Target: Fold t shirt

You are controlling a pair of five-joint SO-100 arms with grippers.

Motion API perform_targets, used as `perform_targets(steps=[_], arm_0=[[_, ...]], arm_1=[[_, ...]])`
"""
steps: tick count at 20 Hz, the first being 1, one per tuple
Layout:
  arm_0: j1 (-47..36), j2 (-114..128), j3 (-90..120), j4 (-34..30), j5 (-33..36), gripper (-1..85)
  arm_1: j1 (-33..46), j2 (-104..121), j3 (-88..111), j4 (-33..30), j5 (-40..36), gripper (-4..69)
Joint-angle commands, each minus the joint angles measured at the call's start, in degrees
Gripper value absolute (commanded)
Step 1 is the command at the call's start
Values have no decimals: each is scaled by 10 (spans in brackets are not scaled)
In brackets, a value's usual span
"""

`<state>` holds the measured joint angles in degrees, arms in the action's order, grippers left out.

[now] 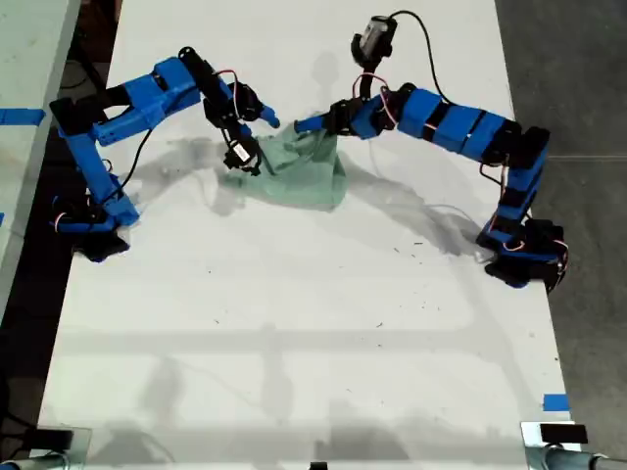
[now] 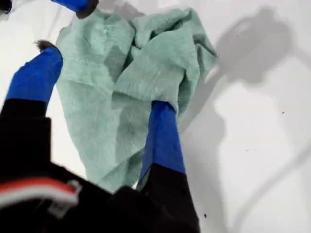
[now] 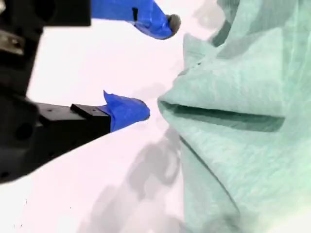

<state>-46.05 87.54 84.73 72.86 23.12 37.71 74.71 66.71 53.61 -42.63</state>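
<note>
One crumpled t shirt (image 1: 299, 171), sleeves hidden in folds

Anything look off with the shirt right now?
Yes. The shirt is bunched into a wrinkled heap between both arms rather than lying flat, with layers overlapping unevenly. My first pincer straddles a fold; my second pincer is open beside its edge, not holding it.

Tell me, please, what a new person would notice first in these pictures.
First, the crumpled mint-green t shirt on the white table, near the far middle in the exterior view. Two blue arms reach in from both sides of that view and meet at it. My first claw is open over the cloth, one finger under a fold; my second claw is open beside the shirt's edge, not touching it.
</note>
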Motion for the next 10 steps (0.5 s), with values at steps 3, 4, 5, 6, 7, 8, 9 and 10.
perform_targets(steps=[3, 4, 5, 6, 7, 8, 9, 10], arm_0=[[-73, -18, -32, 61, 3, 228], [-78, -16, -32, 75, -4, 232], [-79, -5, -31, 86, -13, 232], [-76, 9, -30, 98, -24, 230], [-74, 25, -30, 107, -34, 224], [-68, 47, -30, 120, -44, 220], [-56, 75, -24, 133, -54, 219], [-35, 116, -7, 144, -68, 218]], arm_1=[[56, -11, -136, 216, 6, 368], [64, -11, -134, 258, 15, 361], [69, -11, -133, 300, 23, 358], [70, -13, -131, 332, 24, 356], [65, -12, -127, 352, 19, 357], [54, -10, -128, 374, 14, 357], [39, -2, -127, 403, 12, 357], [23, 16, -116, 436, 12, 356]])
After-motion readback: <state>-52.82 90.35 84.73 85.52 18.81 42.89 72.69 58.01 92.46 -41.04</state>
